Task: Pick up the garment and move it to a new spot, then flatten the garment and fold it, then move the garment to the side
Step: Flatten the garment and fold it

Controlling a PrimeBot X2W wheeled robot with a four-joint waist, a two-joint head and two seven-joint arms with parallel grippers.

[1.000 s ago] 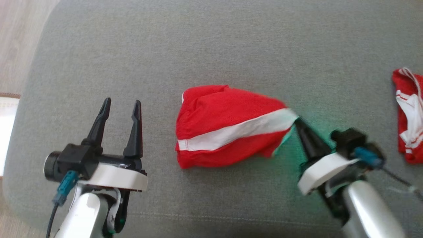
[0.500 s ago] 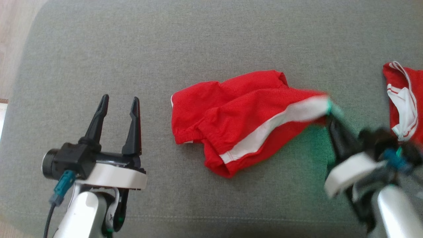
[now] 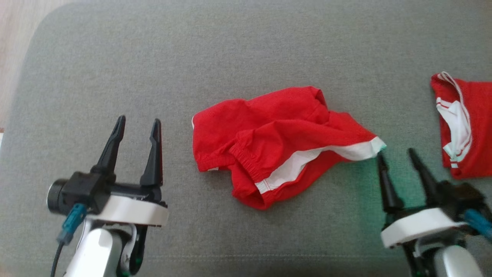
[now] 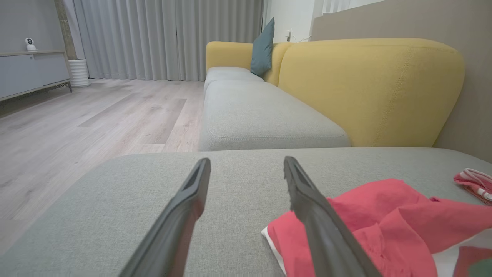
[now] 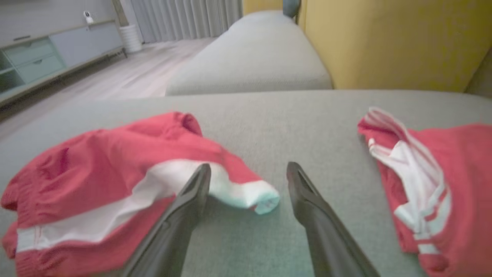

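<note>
Two empty, splayed tools: left tool (image 3: 139, 119) pointing forward, right tool (image 3: 395, 152) beside garment (image 3: 276, 142)

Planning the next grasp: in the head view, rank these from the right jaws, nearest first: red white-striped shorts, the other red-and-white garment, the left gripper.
1. Red fabric shorts with a white side stripe: centre, hem corner right at the jaws.
2. Second red-and-white fabric garment: right edge, apart.
3. Left gripper: far lower left, open.
</note>
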